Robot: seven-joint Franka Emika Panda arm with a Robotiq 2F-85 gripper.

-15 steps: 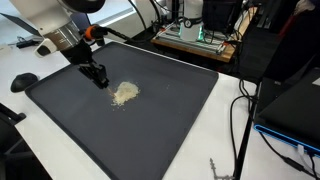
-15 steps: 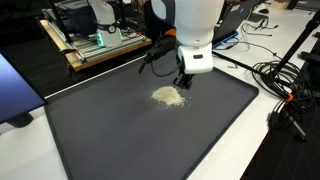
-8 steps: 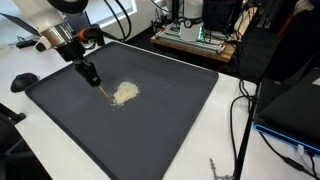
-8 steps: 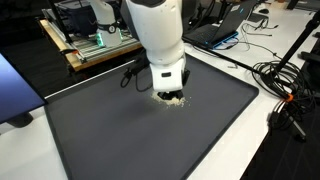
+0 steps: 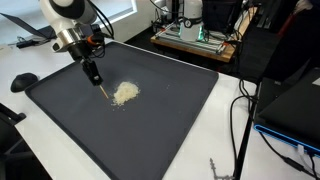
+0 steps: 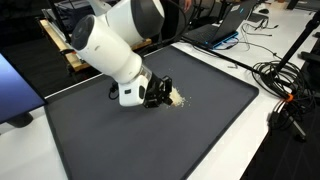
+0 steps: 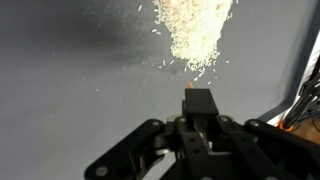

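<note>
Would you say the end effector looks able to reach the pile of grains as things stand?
Probably yes: the shut end effector hovers right beside the pile of grains, with only bare mat between them.

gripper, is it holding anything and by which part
The gripper is shut on a thin stick, pinching its upper end; its tip nears the grain pile.

A white desk (image 5: 210, 140) is covered by a dark mat (image 5: 170, 110). Cables (image 6: 275, 75) are strewn along its right edge. A wooden board (image 5: 195, 42) is seen far behind.
</note>
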